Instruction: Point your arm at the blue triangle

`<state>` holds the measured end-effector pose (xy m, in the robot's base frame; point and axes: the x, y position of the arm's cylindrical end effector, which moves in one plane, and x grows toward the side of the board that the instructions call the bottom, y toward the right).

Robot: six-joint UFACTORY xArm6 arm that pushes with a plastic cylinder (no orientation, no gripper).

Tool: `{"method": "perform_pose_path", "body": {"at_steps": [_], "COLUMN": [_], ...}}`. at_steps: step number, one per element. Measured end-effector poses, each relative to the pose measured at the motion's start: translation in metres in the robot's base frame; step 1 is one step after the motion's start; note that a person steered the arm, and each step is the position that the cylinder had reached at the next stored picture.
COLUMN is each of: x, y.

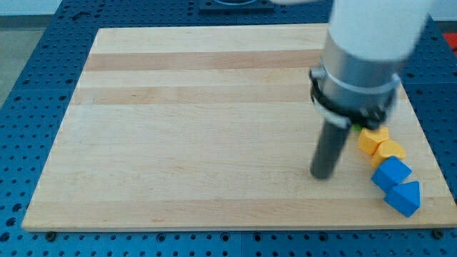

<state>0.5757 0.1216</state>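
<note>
Left and centre of frame: bare wooden board point(200, 128), pale with a couple of darker horizontal strips near the top, sitting on a blue perforated table point(28, 86). No blocks on that part.

Right of centre: the rod point(328, 146) comes down out of a grey collar with a black clamp ring, under a white arm body point(375, 36) that fills the upper right. My tip point(323, 175) touches the board in the lower right area. No gripper on this rig, so nothing to open, close or grasp; the tip is not in contact with any block.

Right of the tip: a diagonal run of blocks heading to the lower right corner. First a sliver of green block point(355, 129) just under the collar, shape mostly hidden. Then two yellow blocks touching each other, the upper point(373, 138) and the lower point(390, 151), shapes unclear. Then a blue block point(390, 173), roughly cube-like, touching the lower yellow one.

Far right, lowest: the blue triangle point(404, 198), a wedge, just beside the blue cube and near the board's right edge. It lies to the right of and slightly below the tip, with the blue cube nearer to the tip than it is.
</note>
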Motion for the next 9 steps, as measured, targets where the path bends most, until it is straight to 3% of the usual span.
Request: {"method": "perform_pose_path", "body": {"at_steps": [2, 4, 9], "x": [0.039, 0.043, 0.043], "y": [0.002, 0.001, 0.079]}}
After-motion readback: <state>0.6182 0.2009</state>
